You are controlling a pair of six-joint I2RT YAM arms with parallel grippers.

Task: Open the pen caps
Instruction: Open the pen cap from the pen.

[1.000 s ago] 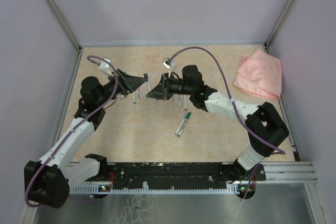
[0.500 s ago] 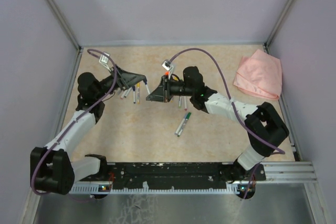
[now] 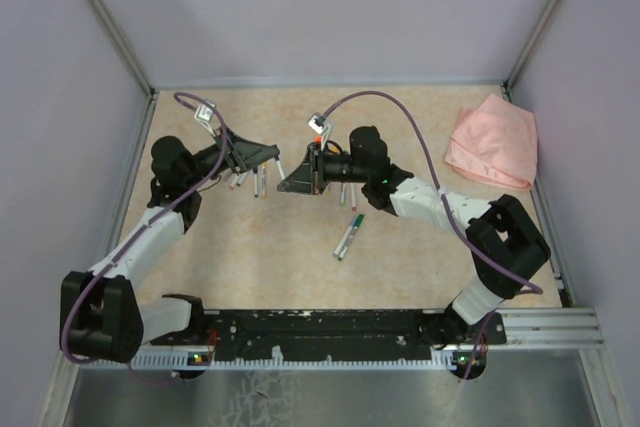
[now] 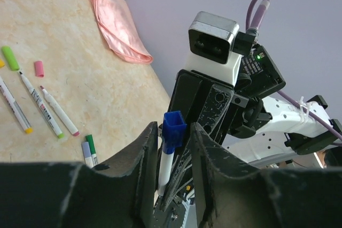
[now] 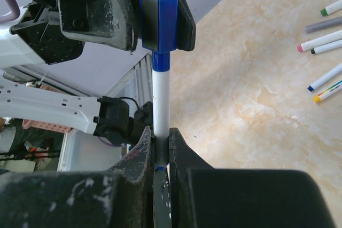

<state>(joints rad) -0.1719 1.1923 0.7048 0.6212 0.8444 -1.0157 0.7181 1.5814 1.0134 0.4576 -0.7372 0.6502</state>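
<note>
We see the two arms meeting above the far part of the table, a little left of its centre, with their grippers pointed at each other. The right gripper is clamped tight on the white barrel of a pen, pressing on both sides with no gap. The pen sticks straight out from that grip, and the blue cap is on its far end. The cap sits between the two fingers of the left gripper. From the right wrist the black fingers look flush against the cap. From the left wrist we make out a thin sliver of space on each side, so we cannot tell whether the left gripper is squeezing the cap or only bracketing it closely.

On the table, a green cap and a pink cap lie loose, near three uncapped pens that lie side by side. Two pens, one with a green end and one with a blue-grey end, lie side by side apart from the rest, near the table's middle. A pink cloth lies crumpled in the far right corner.
</note>
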